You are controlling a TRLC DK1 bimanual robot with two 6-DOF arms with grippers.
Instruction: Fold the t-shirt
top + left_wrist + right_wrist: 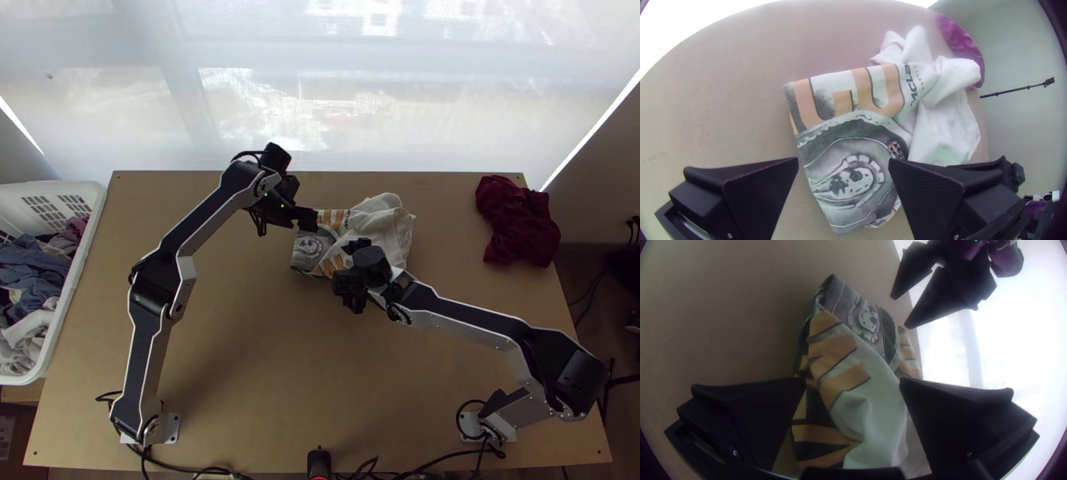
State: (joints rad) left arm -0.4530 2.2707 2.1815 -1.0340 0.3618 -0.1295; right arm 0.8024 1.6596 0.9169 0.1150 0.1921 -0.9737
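Note:
The t-shirt, white with a grey and orange print, lies bunched and partly folded over on the table's upper middle. At its upper left edge is my left gripper; in the left wrist view the left gripper stands open above the printed part of the shirt. My right gripper is at the shirt's lower side; in the right wrist view the right gripper has its fingers wide apart over the orange-striped cloth. No cloth is held between either pair of fingers.
A dark red cloth lies crumpled at the table's upper right corner. To the left of the table stands a white basket of clothes. Bare wood of the table stretches between the arms' bases. A bright window blind rises behind the far edge.

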